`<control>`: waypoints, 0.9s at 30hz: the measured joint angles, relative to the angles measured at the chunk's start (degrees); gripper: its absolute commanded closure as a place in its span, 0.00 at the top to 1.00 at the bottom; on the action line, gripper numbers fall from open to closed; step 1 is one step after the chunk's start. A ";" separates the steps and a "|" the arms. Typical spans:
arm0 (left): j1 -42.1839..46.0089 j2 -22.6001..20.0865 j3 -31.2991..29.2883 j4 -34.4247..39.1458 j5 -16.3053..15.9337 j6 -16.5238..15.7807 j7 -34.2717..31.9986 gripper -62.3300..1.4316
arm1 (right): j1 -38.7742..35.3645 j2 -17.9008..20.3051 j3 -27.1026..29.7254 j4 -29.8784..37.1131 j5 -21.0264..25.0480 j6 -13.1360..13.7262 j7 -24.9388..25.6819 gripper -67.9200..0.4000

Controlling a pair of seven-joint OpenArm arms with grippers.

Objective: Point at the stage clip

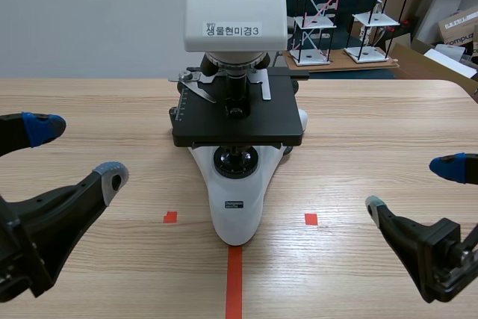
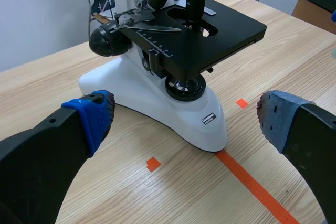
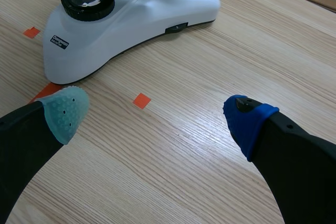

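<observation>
Two grippers, both with fingers spread wide and holding nothing. The left gripper (image 1: 75,153) sits at the lower left of the scene frame and the right gripper (image 1: 412,186) at the lower right, each well apart from the microscope (image 1: 236,207) in the middle. The stage clip (image 1: 196,86) lies on the black stage (image 1: 239,123), upper centre, just left of the objective (image 1: 237,84). I judge the pointing not yet begun. My worry is the tight space under the head: a spread finger coming in could strike the objective or shove the microscope off its mark. Stopping short over the stage's scale (image 2: 157,45) could also read as the wrong part.
</observation>
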 measured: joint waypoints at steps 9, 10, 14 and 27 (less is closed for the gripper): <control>0.00 0.00 0.00 0.00 0.00 0.00 0.00 0.92 | 0.00 0.00 0.00 0.00 0.00 -0.04 1.05 0.83; 0.00 0.00 0.00 0.00 0.00 0.00 0.00 0.92 | 0.00 0.00 0.00 0.00 0.00 -0.04 1.05 0.83; 0.00 0.00 0.00 0.00 0.00 0.00 0.00 0.92 | 0.00 0.00 0.00 0.00 0.00 -0.04 1.05 0.83; -0.37 0.00 -0.07 0.00 4.92 4.17 -0.04 0.19 | 0.00 0.00 0.00 0.00 0.00 -0.04 1.05 0.83</control>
